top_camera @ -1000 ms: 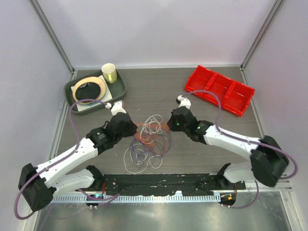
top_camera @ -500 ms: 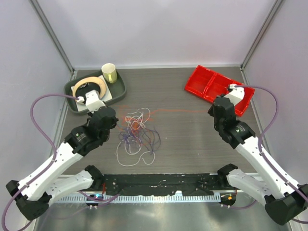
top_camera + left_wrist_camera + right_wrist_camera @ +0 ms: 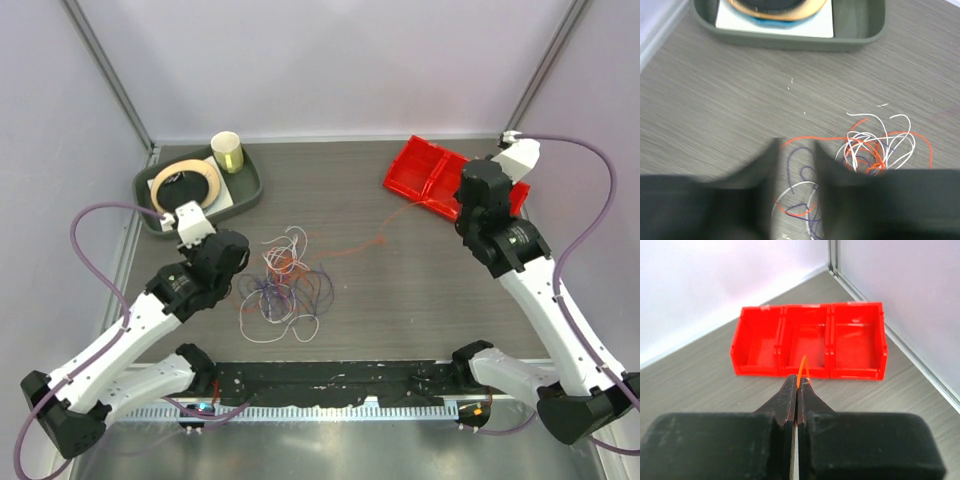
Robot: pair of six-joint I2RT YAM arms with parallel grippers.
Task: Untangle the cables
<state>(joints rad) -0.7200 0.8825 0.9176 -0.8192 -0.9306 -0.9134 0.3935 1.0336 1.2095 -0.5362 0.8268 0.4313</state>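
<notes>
The cables (image 3: 290,282) lie tangled on the table (image 3: 400,300) just ahead of the left gripper (image 3: 795,146), whose fingers (image 3: 771,167) stand slightly apart; the right gripper (image 3: 798,382), near the red three-compartment bin (image 3: 855,340), clamps one orange-red cable (image 3: 802,369)

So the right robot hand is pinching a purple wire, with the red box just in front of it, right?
Not quite. The cable pinched in the right gripper is orange, not purple; the right wrist view shows it. The red bin does sit just ahead of it.
</notes>
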